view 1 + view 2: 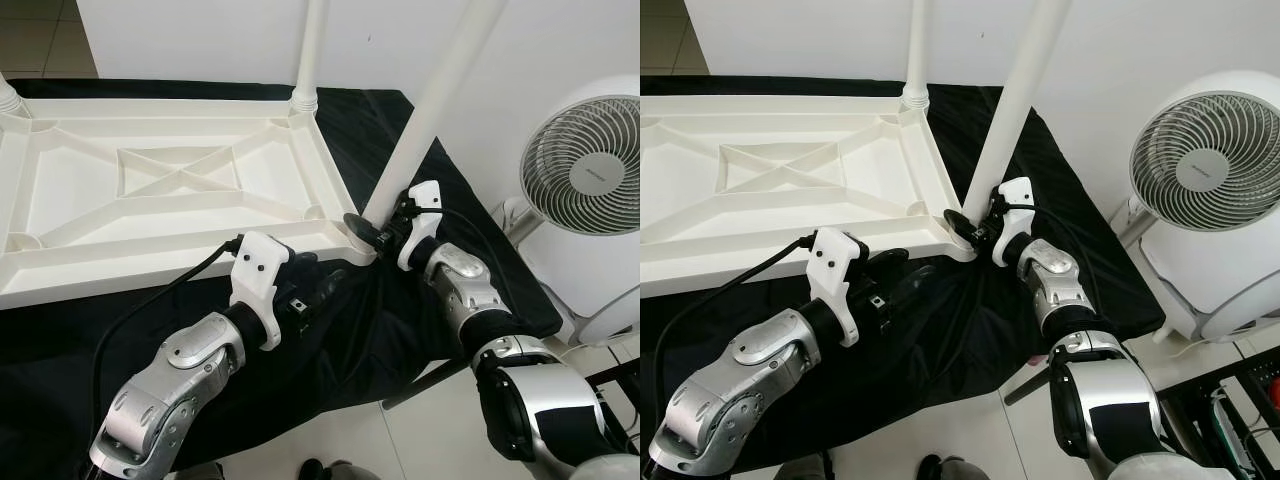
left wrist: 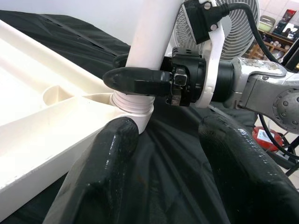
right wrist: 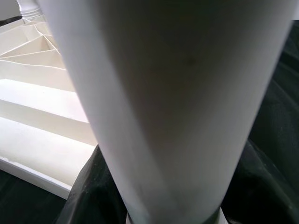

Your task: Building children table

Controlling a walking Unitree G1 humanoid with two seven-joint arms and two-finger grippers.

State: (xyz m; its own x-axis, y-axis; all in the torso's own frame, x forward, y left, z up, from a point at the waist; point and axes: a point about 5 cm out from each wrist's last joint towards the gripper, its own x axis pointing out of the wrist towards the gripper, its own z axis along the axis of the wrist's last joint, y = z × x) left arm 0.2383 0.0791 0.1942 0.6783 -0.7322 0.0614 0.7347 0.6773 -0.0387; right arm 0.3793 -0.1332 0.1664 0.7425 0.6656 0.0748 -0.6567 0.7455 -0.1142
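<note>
Right pincer [image 1: 372, 226] clamped around white leg [image 1: 430, 110] just above its threaded foot, at tabletop's [image 1: 160, 190] 4 o'clock corner socket. Long axis near upright, leaning toward 1 o'clock. Left pincer [image 1: 318, 285] spread, empty, close by at 7 o'clock.

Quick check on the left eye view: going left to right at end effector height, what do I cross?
Upturned white tabletop → left end effector → right end effector clamped on the table leg → white fan.
</note>
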